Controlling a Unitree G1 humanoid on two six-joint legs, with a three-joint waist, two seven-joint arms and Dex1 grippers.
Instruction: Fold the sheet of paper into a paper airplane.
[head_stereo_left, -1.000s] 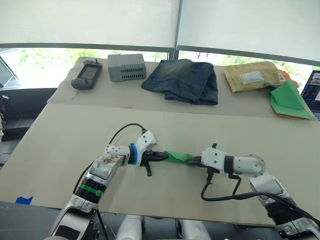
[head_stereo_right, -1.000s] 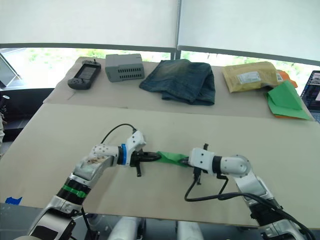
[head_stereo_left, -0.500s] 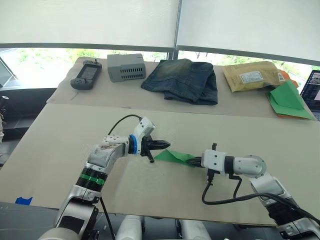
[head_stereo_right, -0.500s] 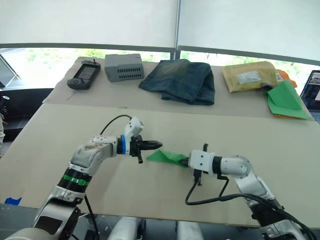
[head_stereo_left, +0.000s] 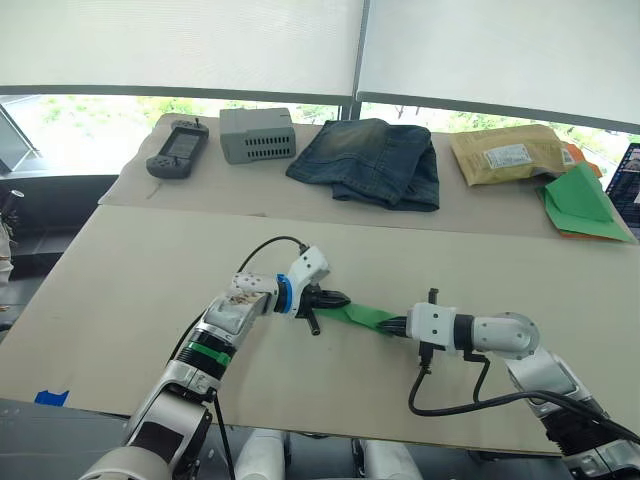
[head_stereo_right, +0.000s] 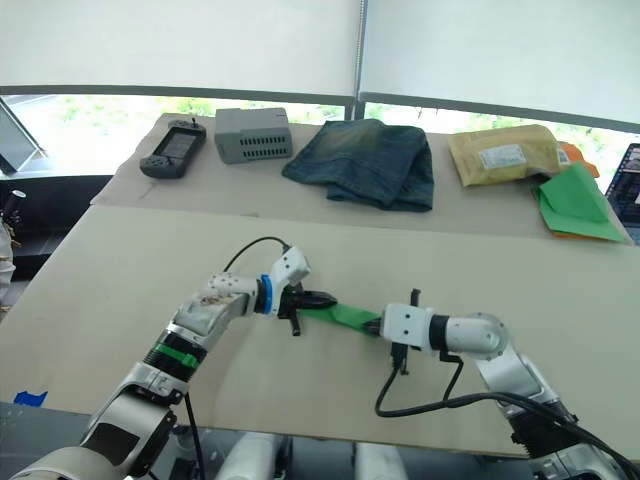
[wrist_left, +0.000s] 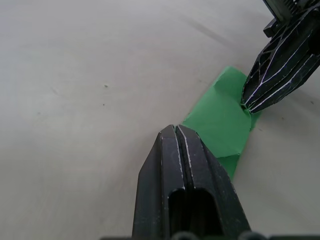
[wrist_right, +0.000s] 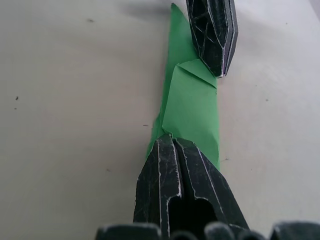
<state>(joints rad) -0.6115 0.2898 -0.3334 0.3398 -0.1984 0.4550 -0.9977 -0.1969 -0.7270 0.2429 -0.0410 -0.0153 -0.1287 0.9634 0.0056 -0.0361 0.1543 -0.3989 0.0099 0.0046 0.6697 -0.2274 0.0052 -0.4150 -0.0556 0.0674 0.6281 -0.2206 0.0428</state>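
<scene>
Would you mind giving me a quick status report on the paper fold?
Left claw shut, tip on one end of the folded green paper. Right claw shut at the other end. Paper flat on the table, nothing in the way.

A beige table (head_stereo_left: 130, 280) fills the frame. Along its top edge lie a controller (head_stereo_left: 177, 150), grey box (head_stereo_left: 257, 133), jeans (head_stereo_left: 372, 162), envelope (head_stereo_left: 503, 153) and paper heap (head_stereo_left: 582, 200); the folded green paper (head_stereo_left: 358, 316) lies lower centre.

Head stereo pair looking forward and down over table (head_stereo_left: 130, 280), wrist cameras close along fingers, all sharing green paper (head_stereo_left: 362, 318).
</scene>
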